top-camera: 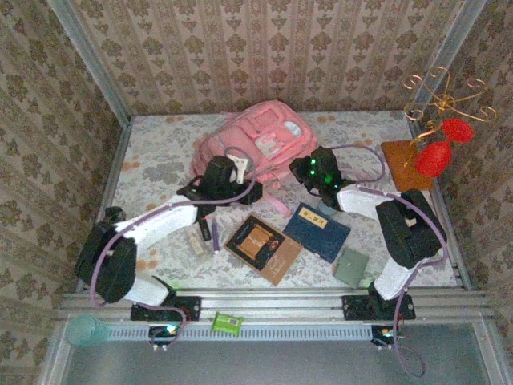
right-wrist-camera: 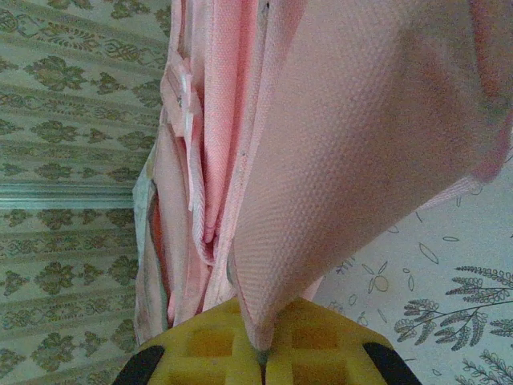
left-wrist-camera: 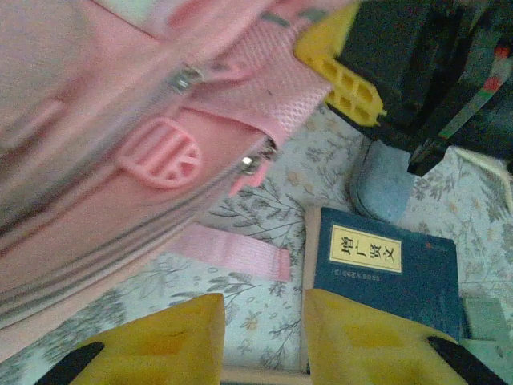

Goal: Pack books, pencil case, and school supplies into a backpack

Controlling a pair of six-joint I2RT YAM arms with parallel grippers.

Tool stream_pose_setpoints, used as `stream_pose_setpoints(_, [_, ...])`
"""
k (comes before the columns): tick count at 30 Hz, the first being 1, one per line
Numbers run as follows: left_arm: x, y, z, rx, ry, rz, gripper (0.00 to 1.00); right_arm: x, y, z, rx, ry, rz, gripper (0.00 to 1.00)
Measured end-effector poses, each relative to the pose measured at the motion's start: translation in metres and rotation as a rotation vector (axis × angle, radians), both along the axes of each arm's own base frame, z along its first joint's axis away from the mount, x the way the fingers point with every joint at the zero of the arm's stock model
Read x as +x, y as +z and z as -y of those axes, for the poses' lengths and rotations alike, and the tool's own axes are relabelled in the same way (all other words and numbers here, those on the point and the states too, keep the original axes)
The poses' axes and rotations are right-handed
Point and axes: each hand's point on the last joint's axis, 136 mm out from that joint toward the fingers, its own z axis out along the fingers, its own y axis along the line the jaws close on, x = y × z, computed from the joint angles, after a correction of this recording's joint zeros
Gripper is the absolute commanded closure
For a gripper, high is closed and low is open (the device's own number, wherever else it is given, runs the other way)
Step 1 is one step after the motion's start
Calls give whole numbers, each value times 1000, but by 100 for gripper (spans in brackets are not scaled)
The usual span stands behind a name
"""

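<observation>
The pink backpack (top-camera: 255, 143) lies at the back middle of the table. My right gripper (top-camera: 311, 171) is shut on the backpack's mesh fabric (right-wrist-camera: 337, 160), which is pinched between its yellow fingers (right-wrist-camera: 321, 353) and pulled up. My left gripper (left-wrist-camera: 263, 321) hangs open over the tablecloth beside a pink strap (left-wrist-camera: 236, 250), with nothing between its fingers. The navy book (top-camera: 317, 231) and the dark book with the orange-framed picture (top-camera: 263, 247) lie flat in front. A marker (top-camera: 204, 230), a purple pen (top-camera: 215, 237) and a beige block (top-camera: 194, 241) lie at the left. I cannot tell which thing is the pencil case.
A pale blue rounded thing (left-wrist-camera: 383, 186) sits by the navy book (left-wrist-camera: 389, 269). A grey-green square (top-camera: 351, 267) lies at front right. A gold stand with red balls (top-camera: 439, 152) on a brown board (top-camera: 405, 164) stands at back right. A green item (top-camera: 227, 322) rests on the front rail.
</observation>
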Motion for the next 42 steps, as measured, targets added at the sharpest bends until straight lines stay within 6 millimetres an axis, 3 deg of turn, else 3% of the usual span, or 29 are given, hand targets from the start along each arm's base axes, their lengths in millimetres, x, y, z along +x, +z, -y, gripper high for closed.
stream_pose_setpoints(4, [-6,-24,18,10,-25,29,67,-3,10,-4,3,-8,18,100])
stream_pose_setpoints(10, [3,-40,33,2,-5,98,66,-9,31,-12,45,-21,46,100])
stream_pose_setpoints(17, [17,-47,19,21,77,213,66,-12,41,-15,75,-39,54,100])
stream_pose_setpoints(26, [29,-37,11,-12,110,342,64,-21,55,-26,70,-41,86,100])
stream_pose_setpoints(32, [37,-26,10,-36,125,384,71,-21,57,-26,67,-48,92,100])
stream_pose_setpoints(42, [43,-21,0,-72,115,411,75,-22,57,-28,64,-43,94,100])
